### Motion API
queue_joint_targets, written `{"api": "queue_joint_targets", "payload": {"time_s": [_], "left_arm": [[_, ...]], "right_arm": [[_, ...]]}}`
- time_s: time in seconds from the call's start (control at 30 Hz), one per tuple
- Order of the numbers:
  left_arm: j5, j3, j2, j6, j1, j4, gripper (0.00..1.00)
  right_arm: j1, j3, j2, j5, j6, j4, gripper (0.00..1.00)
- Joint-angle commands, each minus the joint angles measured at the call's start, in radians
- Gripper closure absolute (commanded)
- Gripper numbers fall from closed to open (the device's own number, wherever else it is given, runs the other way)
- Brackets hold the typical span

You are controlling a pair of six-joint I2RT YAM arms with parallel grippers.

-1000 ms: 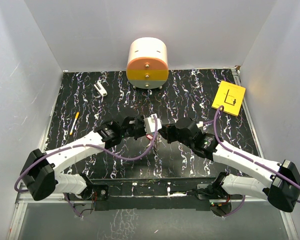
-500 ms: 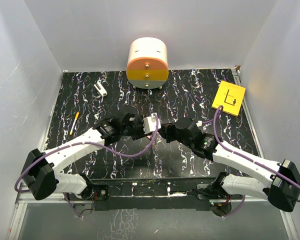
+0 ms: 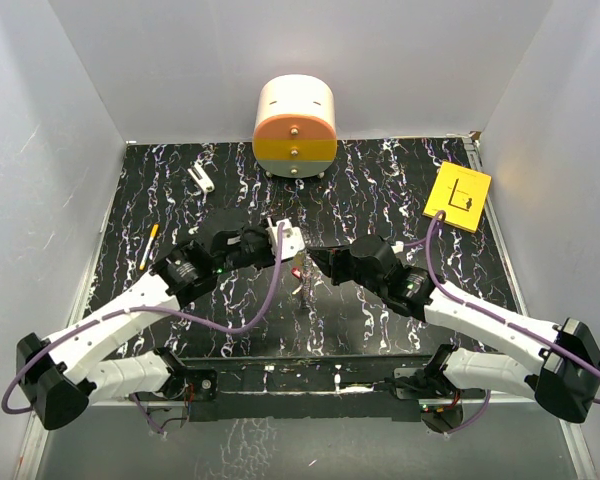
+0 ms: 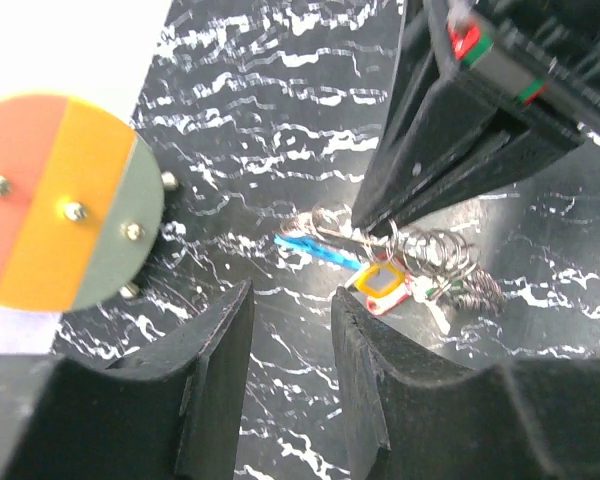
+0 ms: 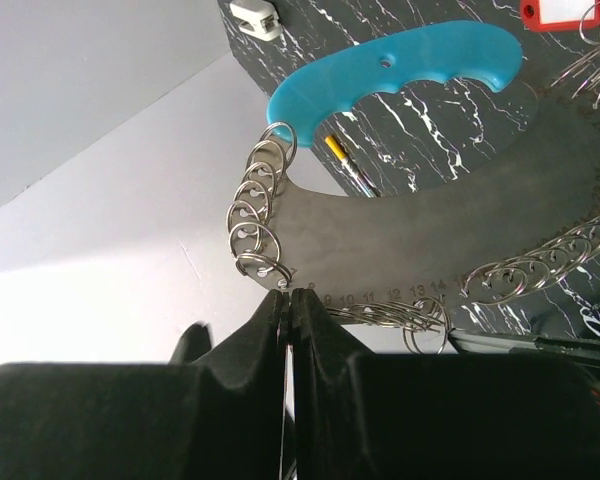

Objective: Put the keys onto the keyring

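Note:
My right gripper (image 3: 315,262) is shut on the edge of a grey metal plate (image 5: 430,230) with a blue handle (image 5: 400,65). Several split keyrings (image 5: 255,210) are threaded along the plate's rim. In the right wrist view its fingers (image 5: 292,292) pinch the plate by the numbered holes. A bundle of rings and keys (image 3: 300,278) hangs under this gripper. The left wrist view shows the blue handle edge-on, a red and yellow key head (image 4: 380,285) and a green bit (image 4: 425,290). My left gripper (image 4: 290,300) is open and empty, just short of the bundle; it also shows in the top view (image 3: 285,240).
An orange and yellow drum (image 3: 295,125) stands at the back middle of the black marbled mat. A yellow card (image 3: 458,196) lies at the back right. A white clip (image 3: 202,178) and a pencil (image 3: 150,245) lie on the left. White walls close in both sides.
My left gripper has risen, with only a little sideways movement. The key bundle now hangs in the open under my right gripper.

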State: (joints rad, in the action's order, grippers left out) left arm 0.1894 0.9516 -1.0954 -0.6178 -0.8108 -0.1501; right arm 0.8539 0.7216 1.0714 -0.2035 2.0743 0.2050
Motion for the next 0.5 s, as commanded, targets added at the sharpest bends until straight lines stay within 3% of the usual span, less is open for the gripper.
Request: {"api": "queue_joint_targets", "payload": {"time_s": [0.0,0.27,0.47], "left_arm": [[0.071,-0.027,0.018,-0.022,0.002,0.098,0.64],[0.153,-0.009,-0.036,-0.084,0.001,0.061,0.66],[0.144,0.056,-0.077,-0.098,-0.001,-0.076,0.66]], "right_arm": [[0.005,0.013,0.001,-0.008,0.392,-0.098,0.92],[0.007,0.018,0.0,-0.011,0.391,-0.086,0.92],[0.006,0.015,-0.002,-0.025,0.399,-0.071,0.92]]}}
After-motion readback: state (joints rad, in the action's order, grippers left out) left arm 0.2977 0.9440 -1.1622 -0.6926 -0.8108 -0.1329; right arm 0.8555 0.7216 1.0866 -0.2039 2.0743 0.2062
